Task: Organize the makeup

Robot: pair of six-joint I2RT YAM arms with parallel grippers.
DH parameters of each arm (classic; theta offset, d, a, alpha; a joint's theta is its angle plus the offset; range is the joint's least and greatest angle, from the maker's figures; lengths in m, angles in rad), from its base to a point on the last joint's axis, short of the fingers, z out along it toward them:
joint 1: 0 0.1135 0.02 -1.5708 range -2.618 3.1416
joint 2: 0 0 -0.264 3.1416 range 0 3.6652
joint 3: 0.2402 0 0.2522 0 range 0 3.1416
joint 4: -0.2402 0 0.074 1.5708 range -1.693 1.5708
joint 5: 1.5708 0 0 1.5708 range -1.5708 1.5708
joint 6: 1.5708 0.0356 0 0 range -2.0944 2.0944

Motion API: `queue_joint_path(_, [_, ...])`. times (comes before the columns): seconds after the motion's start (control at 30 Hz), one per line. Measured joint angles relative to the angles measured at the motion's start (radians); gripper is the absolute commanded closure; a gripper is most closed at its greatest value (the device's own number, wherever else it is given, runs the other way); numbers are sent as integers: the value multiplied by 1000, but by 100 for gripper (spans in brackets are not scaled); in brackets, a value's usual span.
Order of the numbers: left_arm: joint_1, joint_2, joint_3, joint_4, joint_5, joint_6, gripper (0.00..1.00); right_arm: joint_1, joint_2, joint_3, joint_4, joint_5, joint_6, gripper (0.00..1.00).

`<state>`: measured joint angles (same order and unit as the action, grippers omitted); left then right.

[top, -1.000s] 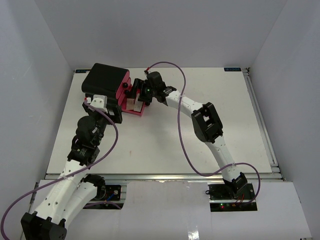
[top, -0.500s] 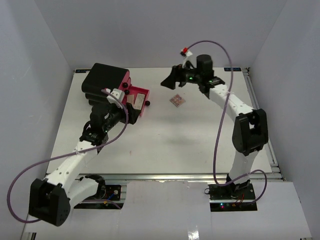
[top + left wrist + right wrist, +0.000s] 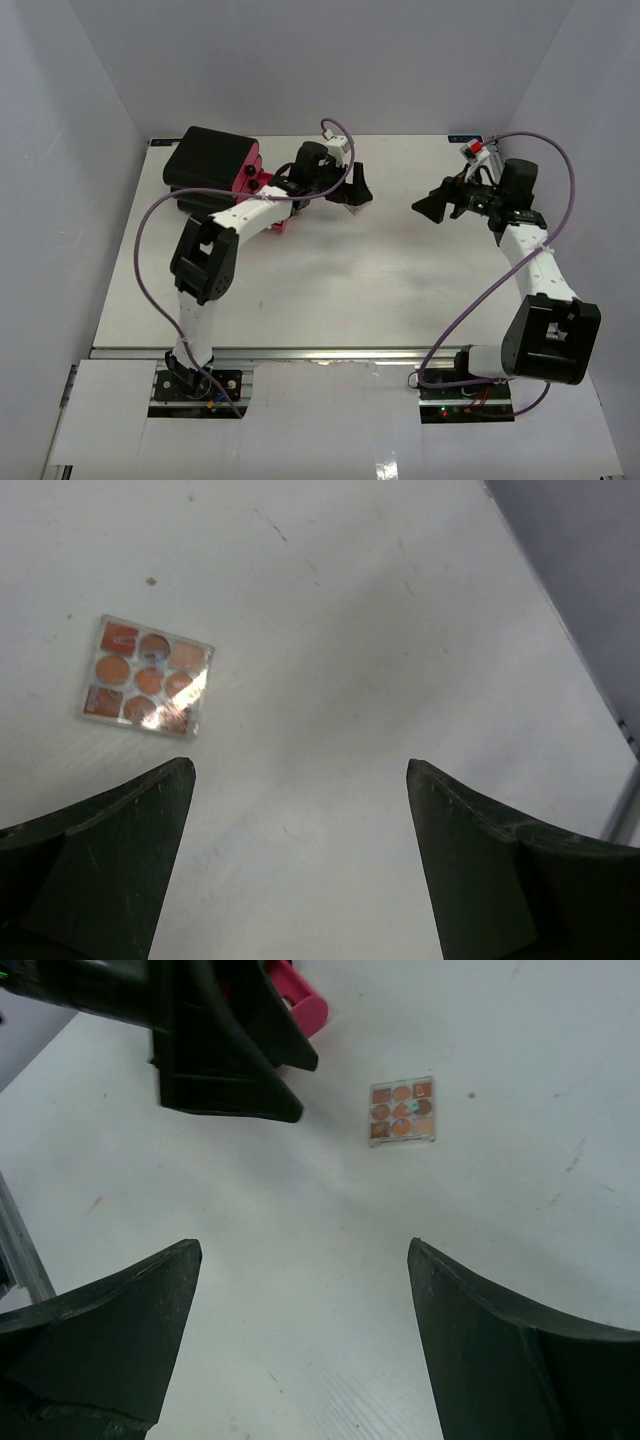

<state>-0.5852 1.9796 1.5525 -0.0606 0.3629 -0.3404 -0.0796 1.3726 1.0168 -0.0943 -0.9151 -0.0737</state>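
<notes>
A square clear palette [image 3: 147,675] of orange-brown makeup pans lies flat on the white table; it also shows in the right wrist view as the palette [image 3: 402,1112]. My left gripper [image 3: 298,765] is open and empty, hovering just beside and above the palette. From above, the left gripper [image 3: 352,190] covers the palette. My right gripper [image 3: 427,207] is open and empty too, held to the right of the palette and facing it. In the right wrist view the right gripper [image 3: 303,1244] frames bare table, with the left gripper's black fingers [image 3: 225,1055] at upper left.
A big black box [image 3: 212,160] with pink drawers stands at the back left, one pink drawer [image 3: 262,186] pulled open behind the left forearm; its corner [image 3: 300,1000] shows in the right wrist view. The table's metal edge rail [image 3: 625,800] runs along the right.
My left arm has swung from the open drawer rightward over the palette. My right arm has pulled back to the right, away from the palette lying on the table.
</notes>
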Motion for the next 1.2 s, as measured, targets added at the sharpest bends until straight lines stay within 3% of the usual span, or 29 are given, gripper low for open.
queue_joint_path(0.17, [-12,295,290,-98,-56,64,2,-157,-65,-59,80,-112,29,10])
queue_joint_path(0.37, [-24,458,451,-180,-142,225,2,-202,-64,-99,105,-190,52,10])
queue_joint_path(0.77, [-33,471,481,-184,-223,470,2,-202,-55,-117,150,-254,67,10])
queue_joint_path(1.2, [-35,511,476,-171,-165,584,5,-202,-42,-127,171,-267,79,10])
